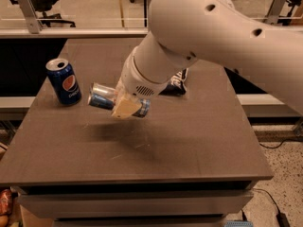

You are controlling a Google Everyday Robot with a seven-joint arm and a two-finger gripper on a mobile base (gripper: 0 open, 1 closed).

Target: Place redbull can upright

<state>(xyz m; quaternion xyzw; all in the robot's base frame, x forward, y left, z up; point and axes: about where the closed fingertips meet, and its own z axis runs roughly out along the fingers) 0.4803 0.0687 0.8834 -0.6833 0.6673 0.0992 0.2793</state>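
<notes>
The redbull can [103, 96], slim with silver and blue panels, lies nearly horizontal in the air above the dark table [189, 141], its silver end pointing left and a little up. My gripper [127, 107] is shut on the can's middle; a tan finger pad [125, 109] covers the near side. The can's shadow falls on the table below it. The big white arm comes in from the upper right and leaves the can's right end showing.
A wider dark blue Pepsi can [64, 81] stands upright at the table's left, close to the held can. A dark snack bag [174, 84] lies behind the arm, mostly hidden. Office chairs and a rail stand beyond the table's far edge.
</notes>
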